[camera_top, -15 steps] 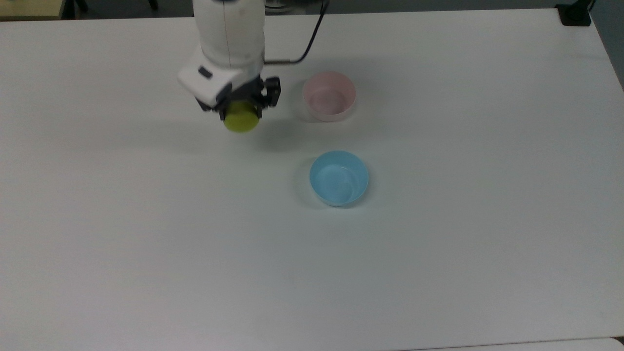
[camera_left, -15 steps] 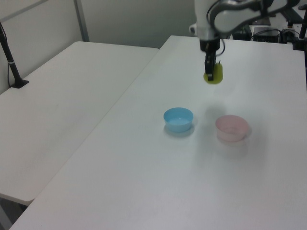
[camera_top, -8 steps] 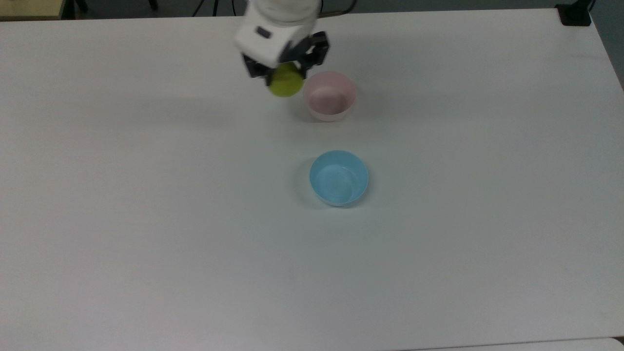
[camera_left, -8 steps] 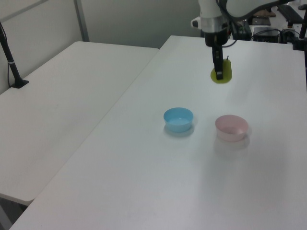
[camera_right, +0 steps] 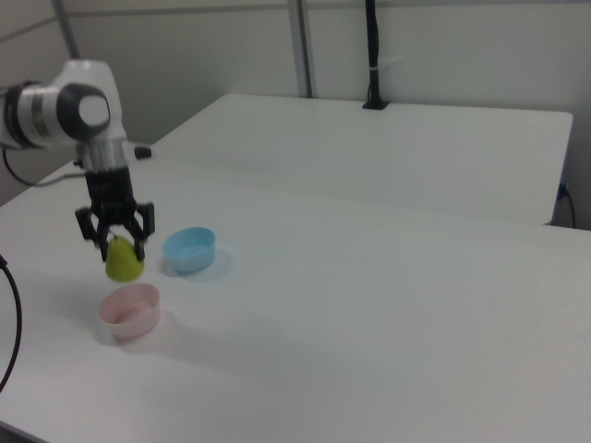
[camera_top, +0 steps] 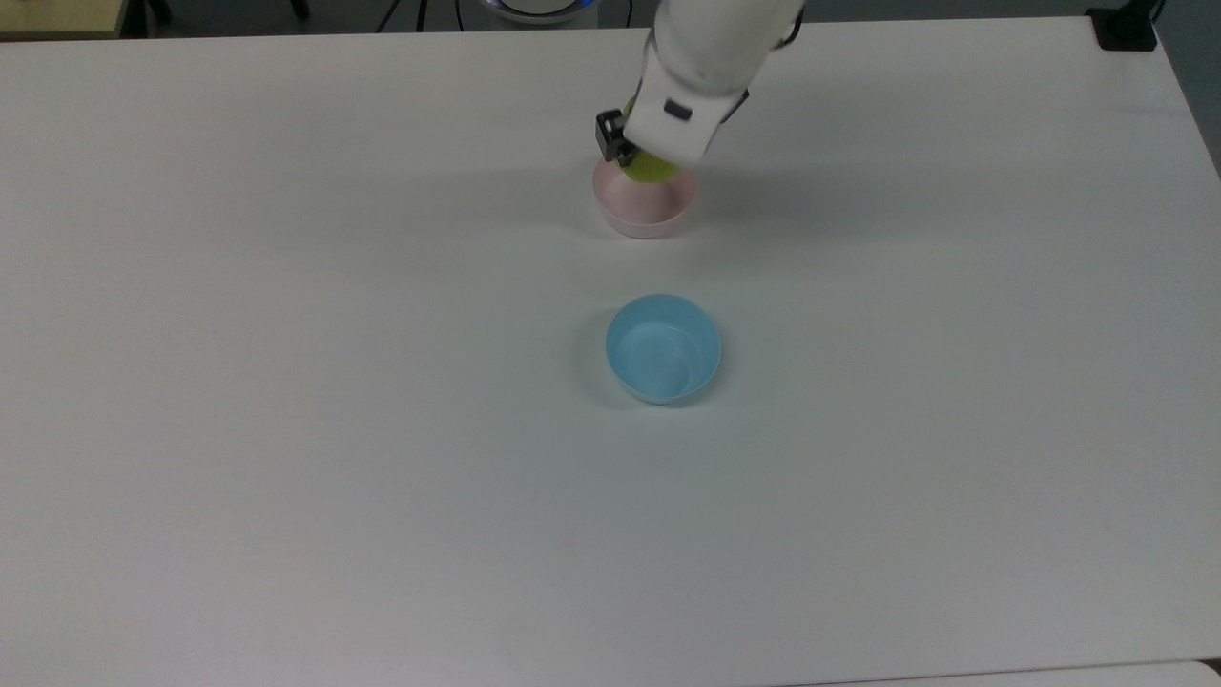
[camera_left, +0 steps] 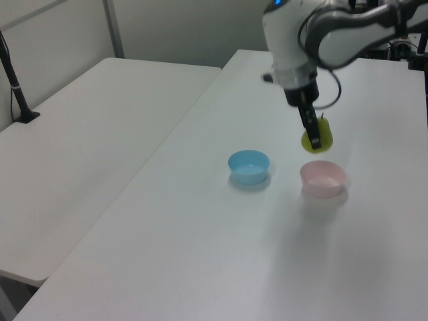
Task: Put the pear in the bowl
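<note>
My gripper (camera_right: 119, 245) is shut on the yellow-green pear (camera_right: 123, 262), holding it by its narrow top in the air. The pear (camera_left: 317, 138) hangs just above the pale pink bowl (camera_left: 323, 178), clear of its rim. From the top view the white hand covers most of the pear (camera_top: 651, 169), which sits over the far part of the pink bowl (camera_top: 645, 207). In the right view the pink bowl (camera_right: 130, 310) lies directly below the fruit. The bowl's inside looks bare.
A light blue bowl (camera_top: 663, 348) of similar size stands on the white table (camera_top: 286, 429), nearer the top view's bottom than the pink one. A second white table (camera_left: 87, 134) adjoins on the left view's left, with a black post (camera_left: 13, 80) on it.
The gripper has carried the pear toward the top view's right, from beside the pink bowl to above it. Both bowls stayed put.
</note>
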Motion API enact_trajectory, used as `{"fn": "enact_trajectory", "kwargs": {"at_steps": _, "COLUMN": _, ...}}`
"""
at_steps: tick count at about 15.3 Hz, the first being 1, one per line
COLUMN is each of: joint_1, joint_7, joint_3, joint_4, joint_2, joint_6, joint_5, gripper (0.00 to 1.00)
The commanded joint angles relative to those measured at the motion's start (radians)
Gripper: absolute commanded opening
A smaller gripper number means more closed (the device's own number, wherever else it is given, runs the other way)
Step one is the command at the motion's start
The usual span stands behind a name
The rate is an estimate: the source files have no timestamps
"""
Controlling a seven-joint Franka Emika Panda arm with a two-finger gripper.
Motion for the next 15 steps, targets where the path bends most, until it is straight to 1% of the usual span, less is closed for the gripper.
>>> {"fn": "enact_trajectory", "kwargs": {"at_steps": 1, "joint_1": 0.010, "joint_7": 0.016, "joint_3": 0.014, "joint_4": -0.047, "joint_2": 0.056, "joint_6": 0.042, "joint_5": -0.005, "gripper": 0.45}}
{"fn": "enact_trajectory", "kwargs": {"at_steps": 2, "joint_1": 0.016, "joint_7": 0.016, "joint_3": 0.014, "joint_4": -0.049, "joint_2": 0.066, "joint_6": 0.046, "joint_5": -0.005, "gripper": 0.47}}
{"fn": "enact_trajectory", "kwargs": {"at_steps": 4, "joint_1": 0.018, "joint_7": 0.018, "joint_3": 0.014, "joint_4": -0.049, "joint_2": 0.085, "joint_6": 0.053, "joint_5": -0.012, "gripper": 0.62}}
{"fn": "enact_trajectory", "kwargs": {"at_steps": 5, "joint_1": 0.018, "joint_7": 0.021, "joint_3": 0.014, "joint_4": -0.049, "joint_2": 0.092, "joint_6": 0.060, "joint_5": -0.012, "gripper": 0.75}}
{"fn": "enact_trajectory", "kwargs": {"at_steps": 6, "joint_1": 0.018, "joint_7": 0.036, "joint_3": 0.014, "joint_4": -0.049, "joint_2": 0.093, "joint_6": 0.072, "joint_5": -0.014, "gripper": 1.00}}
{"fn": "enact_trajectory", "kwargs": {"at_steps": 11, "joint_1": 0.015, "joint_7": 0.049, "joint_3": 0.012, "joint_4": -0.035, "joint_2": 0.073, "joint_6": 0.063, "joint_5": -0.012, "gripper": 1.00}}
{"fn": "enact_trajectory", "kwargs": {"at_steps": 14, "joint_1": -0.014, "joint_7": 0.091, "joint_3": 0.014, "joint_4": -0.020, "joint_2": -0.002, "joint_6": 0.059, "joint_5": -0.011, "gripper": 1.00}}
{"fn": "enact_trajectory", "kwargs": {"at_steps": 15, "joint_1": -0.054, "joint_7": 0.137, "joint_3": 0.014, "joint_4": 0.014, "joint_2": -0.029, "joint_6": 0.056, "joint_5": -0.011, "gripper": 1.00}}
